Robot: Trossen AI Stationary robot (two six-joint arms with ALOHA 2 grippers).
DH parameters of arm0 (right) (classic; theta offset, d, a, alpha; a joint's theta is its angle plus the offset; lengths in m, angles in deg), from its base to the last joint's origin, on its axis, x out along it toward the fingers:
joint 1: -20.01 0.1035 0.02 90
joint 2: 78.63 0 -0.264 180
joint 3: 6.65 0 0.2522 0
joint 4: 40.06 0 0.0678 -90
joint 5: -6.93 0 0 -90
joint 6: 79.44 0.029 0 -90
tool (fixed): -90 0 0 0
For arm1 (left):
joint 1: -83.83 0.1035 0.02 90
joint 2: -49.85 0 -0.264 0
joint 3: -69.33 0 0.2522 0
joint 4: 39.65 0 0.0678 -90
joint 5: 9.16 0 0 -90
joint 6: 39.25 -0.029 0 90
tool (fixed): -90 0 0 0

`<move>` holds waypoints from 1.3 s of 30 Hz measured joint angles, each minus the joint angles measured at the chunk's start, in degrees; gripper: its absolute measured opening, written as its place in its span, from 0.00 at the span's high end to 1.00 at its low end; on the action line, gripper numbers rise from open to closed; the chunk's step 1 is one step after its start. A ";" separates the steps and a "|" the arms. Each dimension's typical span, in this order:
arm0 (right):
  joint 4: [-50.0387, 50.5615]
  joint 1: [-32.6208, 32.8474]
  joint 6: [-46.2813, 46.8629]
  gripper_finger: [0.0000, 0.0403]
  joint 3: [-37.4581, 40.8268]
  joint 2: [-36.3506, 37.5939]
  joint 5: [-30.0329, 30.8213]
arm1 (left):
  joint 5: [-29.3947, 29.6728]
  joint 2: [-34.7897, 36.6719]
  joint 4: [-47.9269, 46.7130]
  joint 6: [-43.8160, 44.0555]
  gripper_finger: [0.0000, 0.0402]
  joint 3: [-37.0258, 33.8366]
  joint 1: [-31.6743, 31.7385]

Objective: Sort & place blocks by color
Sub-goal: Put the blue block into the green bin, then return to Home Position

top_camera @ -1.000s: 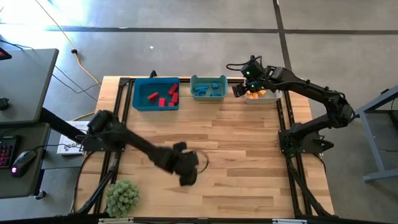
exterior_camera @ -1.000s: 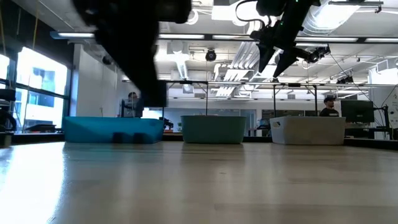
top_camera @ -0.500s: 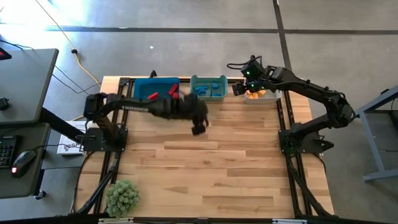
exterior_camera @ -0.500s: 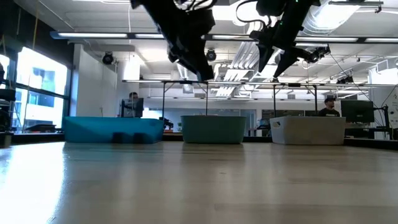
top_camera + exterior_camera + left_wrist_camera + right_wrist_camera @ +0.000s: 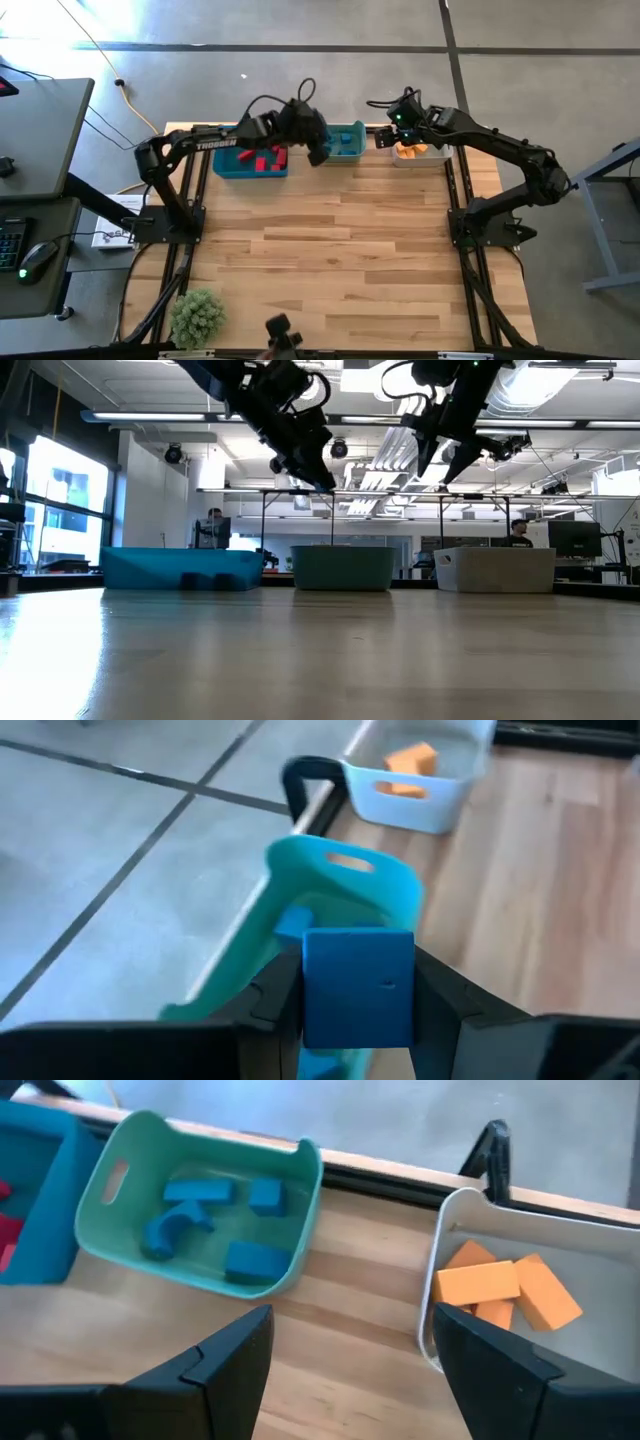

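- The left gripper (image 5: 357, 988) has its fingers (image 5: 275, 995) pressed on the two sides of a blue block (image 5: 358, 985), held in the air at the teal bin (image 5: 337, 141), near the rim facing the blue bin (image 5: 250, 152).
- The right gripper (image 5: 387, 141) hangs by the white-grey bin (image 5: 419, 153), fingers (image 5: 225, 1360) spread wide with nothing between them.
- Sorted so far: red blocks (image 5: 263, 160) in the blue bin, blue blocks (image 5: 215, 1220) in the teal bin, orange blocks (image 5: 500, 1288) in the white-grey bin.
- All three bins line the far edge of the counter (image 5: 330, 260); the wood in front of them down to the near edge lies open, with black rails along both sides.
- A green plant (image 5: 197, 316) sits at the near left corner.
- White lettering on the left arm (image 5: 215, 144) reads "TROSSEN".
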 joint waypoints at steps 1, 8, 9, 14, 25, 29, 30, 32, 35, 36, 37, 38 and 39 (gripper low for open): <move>0.01 0.00 0.42 0.36 0.00 -0.03 0.61 | -0.67 -0.51 0.90 0.00 0.74 0.07 0.80; -0.23 0.08 4.10 0.36 -0.02 -0.86 1.37 | -5.77 -6.24 3.73 -0.49 0.73 0.07 5.86; -0.24 0.19 4.67 0.36 -0.02 -1.15 1.09 | -6.15 -7.05 4.01 -0.46 0.72 0.07 6.35; -0.44 1.09 4.83 0.36 -0.02 -3.16 0.74 | -6.45 -10.42 6.34 0.17 0.69 0.06 8.36; -0.44 4.22 6.23 0.36 -0.02 -7.00 0.77 | -12.13 -11.37 5.86 5.91 0.60 0.01 11.42; -0.44 4.98 7.41 0.36 -0.02 -6.98 0.78 | -16.20 -11.37 5.86 6.52 0.55 0.01 12.23; -0.44 5.11 7.43 0.36 -0.02 -6.91 0.77 | -17.14 -11.37 5.86 6.53 0.53 0.01 12.23; -0.44 5.50 7.36 0.36 -0.02 -6.80 0.77 | -18.95 -11.27 5.82 7.47 0.51 0.01 12.23; -0.44 5.99 6.46 0.36 -0.02 -6.79 0.48 | -20.76 -9.73 5.47 10.74 0.51 0.01 12.31; -0.44 6.25 5.80 0.36 -0.02 -6.79 0.45 | -21.04 -8.93 5.47 11.19 0.51 0.01 12.22; -0.44 6.56 4.69 0.36 -0.02 -6.79 0.44 | -21.47 -8.10 5.36 11.46 0.50 0.01 12.08; -0.44 6.87 3.75 0.36 -0.02 -6.79 0.48 | -22.03 -7.17 4.97 11.44 0.50 0.01 12.10; -0.49 7.14 3.03 0.36 -0.02 -6.79 0.53 | -22.79 -6.09 4.48 11.15 0.50 0.01 12.10</move>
